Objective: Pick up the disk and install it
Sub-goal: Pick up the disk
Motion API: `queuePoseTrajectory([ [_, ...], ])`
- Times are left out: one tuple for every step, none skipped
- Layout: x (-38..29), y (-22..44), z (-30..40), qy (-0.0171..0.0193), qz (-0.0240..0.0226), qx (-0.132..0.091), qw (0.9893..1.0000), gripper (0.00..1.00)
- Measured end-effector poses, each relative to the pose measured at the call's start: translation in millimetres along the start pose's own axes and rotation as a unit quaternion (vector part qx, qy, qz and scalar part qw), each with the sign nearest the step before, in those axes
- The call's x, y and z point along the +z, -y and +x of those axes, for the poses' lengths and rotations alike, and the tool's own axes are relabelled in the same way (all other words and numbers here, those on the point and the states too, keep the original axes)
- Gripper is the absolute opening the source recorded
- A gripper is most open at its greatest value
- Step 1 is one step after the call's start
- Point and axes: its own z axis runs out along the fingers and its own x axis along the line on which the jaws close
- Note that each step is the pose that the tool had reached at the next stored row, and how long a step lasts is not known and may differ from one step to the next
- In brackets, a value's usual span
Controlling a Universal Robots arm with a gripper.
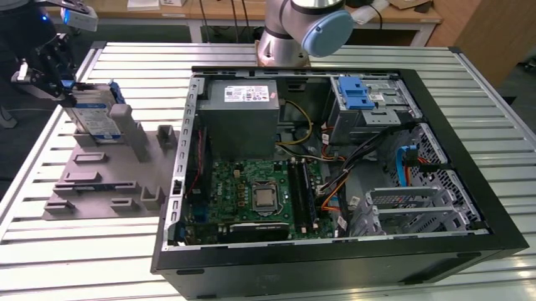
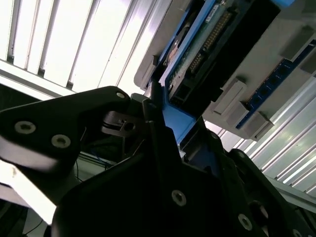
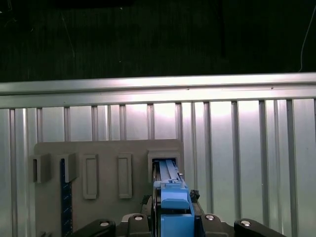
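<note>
The disk (image 1: 94, 113), a silver drive with a white-and-blue label in a blue carrier, stands on edge in a slot of the grey holder plate (image 1: 109, 182) at the exterior view's left. My gripper (image 1: 64, 86) is at its far upper end, jaws closed against the blue carrier. In the first wrist view the disk (image 3: 173, 200) sits between my fingers, its lower end at the holder's slot (image 3: 164, 159). The second wrist view shows the disk (image 2: 207, 44) edge-on, with a black finger (image 2: 154, 116) pressed against the blue frame.
An open black computer case (image 1: 469, 157) lies at the exterior view's right, holding a motherboard (image 1: 260, 194), a grey power supply (image 1: 243, 106) and a drive bay with a blue latch (image 1: 356, 94). The arm's base (image 1: 293, 31) stands behind it. A ribbed metal table (image 1: 84, 263) carries everything.
</note>
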Motion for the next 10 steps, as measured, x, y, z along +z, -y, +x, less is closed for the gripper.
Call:
queuePoseTrajectory([
  [0.0, 0.0, 0.0, 0.0, 0.0, 0.0, 1.0, 0.37],
  [0.0, 0.0, 0.0, 0.0, 0.0, 0.0, 1.0, 0.37],
  [0.0, 0.0, 0.0, 0.0, 0.0, 0.0, 1.0, 0.37],
  [0.0, 0.0, 0.1, 0.0, 0.0, 0.0, 1.0, 0.37],
  [0.0, 0.0, 0.1, 0.0, 0.0, 0.0, 1.0, 0.37],
  [0.0, 0.0, 0.1, 0.0, 0.0, 0.0, 1.0, 0.37],
  [0.0, 0.0, 0.1, 0.0, 0.0, 0.0, 1.0, 0.37],
  [-0.1, 0.0, 0.1, 0.0, 0.0, 0.0, 1.0, 0.37],
  [-0.5, -0.1, 0.2, 0.0, 0.0, 0.0, 1.0, 0.37],
  [-1.1, 0.0, 0.1, 0.0, 0.0, 0.0, 1.0, 0.37],
])
